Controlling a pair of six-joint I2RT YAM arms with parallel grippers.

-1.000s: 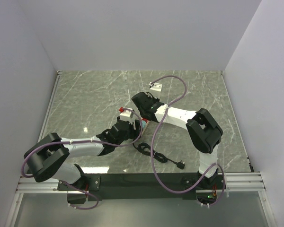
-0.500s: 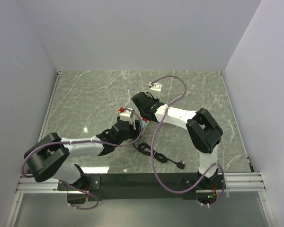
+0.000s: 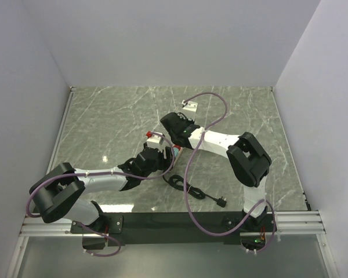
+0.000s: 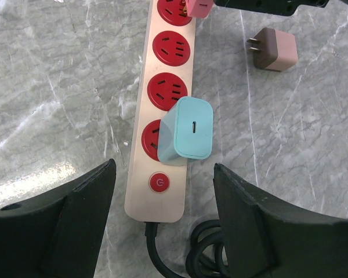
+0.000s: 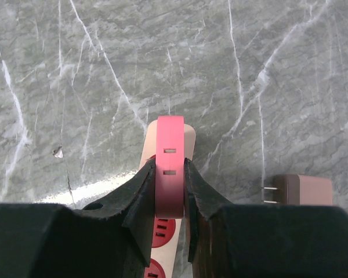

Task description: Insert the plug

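Teal charger: stands on the power strip, over the socket next to the round switch button; slim port faces up.
Mauve adapter: lies flat on the bench, apart from the strip, two prongs pointing toward it.
Bench: grey-green marble pattern with pale veins.
Walls: plain white panels on the left, far and right sides.
Rail: aluminium, along the near edge.
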